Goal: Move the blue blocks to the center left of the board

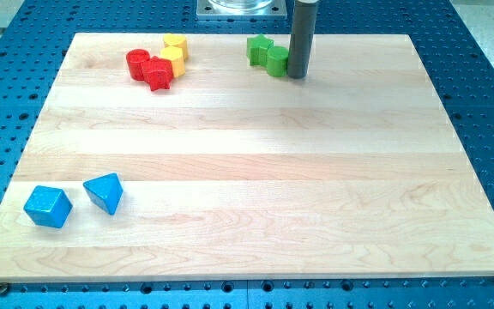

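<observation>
A blue cube (47, 207) lies near the board's bottom left corner. A blue triangular block (104, 192) lies just to its right, a little apart from it. My tip (297, 76) rests on the board near the view's top, right of centre, touching or just beside a green cylinder (277, 60). The tip is far from both blue blocks, up and to the right of them.
A green star-like block (260, 49) sits left of the green cylinder. At the top left lie a red cylinder (137, 63), a red star-like block (158, 73) and two yellow blocks (174, 53). The wooden board (247, 163) lies on a blue perforated table.
</observation>
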Available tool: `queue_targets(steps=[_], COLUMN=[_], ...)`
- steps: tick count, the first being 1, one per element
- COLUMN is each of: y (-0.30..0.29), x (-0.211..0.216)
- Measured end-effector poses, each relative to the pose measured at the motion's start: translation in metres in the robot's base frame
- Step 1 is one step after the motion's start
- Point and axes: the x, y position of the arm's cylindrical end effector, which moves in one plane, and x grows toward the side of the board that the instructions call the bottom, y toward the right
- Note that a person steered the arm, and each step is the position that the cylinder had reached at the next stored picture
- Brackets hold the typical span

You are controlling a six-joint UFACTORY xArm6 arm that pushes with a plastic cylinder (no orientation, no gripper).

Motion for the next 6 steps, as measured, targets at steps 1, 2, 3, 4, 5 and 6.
queue_targets(steps=[1,2,3,4,5,6], y=[0.004,0.002,-0.033,-0.092,-0.166,-0.212], x=[-0.008,-0.005,0.087,0.221,0.301,0.287])
